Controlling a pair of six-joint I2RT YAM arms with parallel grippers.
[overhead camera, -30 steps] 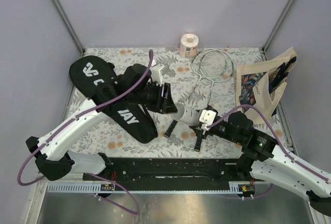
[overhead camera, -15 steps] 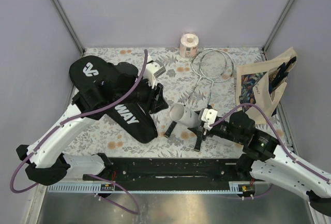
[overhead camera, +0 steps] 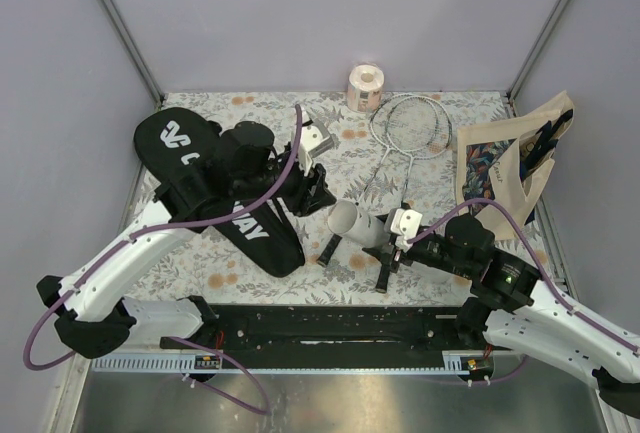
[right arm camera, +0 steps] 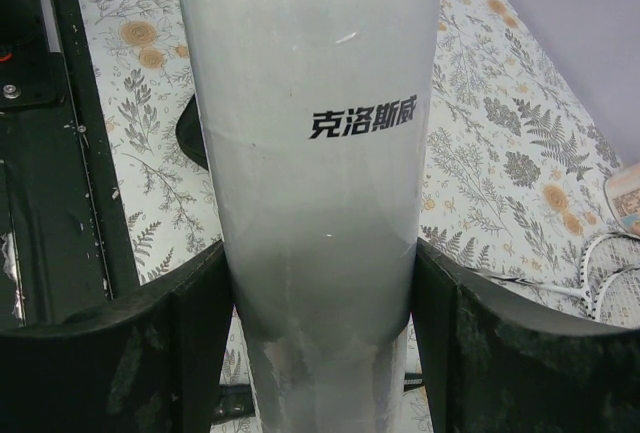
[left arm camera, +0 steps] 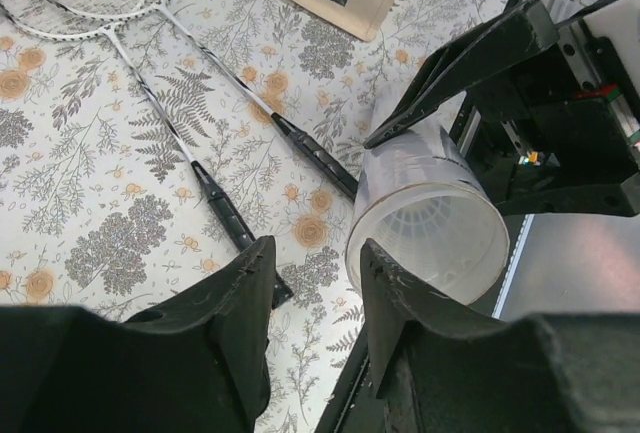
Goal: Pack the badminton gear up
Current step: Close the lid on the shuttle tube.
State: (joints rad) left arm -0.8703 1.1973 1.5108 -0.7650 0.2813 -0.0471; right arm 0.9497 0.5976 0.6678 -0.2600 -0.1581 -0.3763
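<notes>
My right gripper is shut on the white tube and holds it well above the table, open end to the left. In the right wrist view the tube fills the gap between my fingers. My left gripper is open and empty, just left of the tube's open end. Two rackets lie at the back right, their black handles under the tube. The black racket bag lies at the left, partly under my left arm.
A beige tote bag leans at the right edge. A small pinkish paper roll stands at the back wall. The black base rail runs along the near edge.
My left gripper drew back to the left, then came back beside the tube's open end. The right gripper holds the tube almost still.
</notes>
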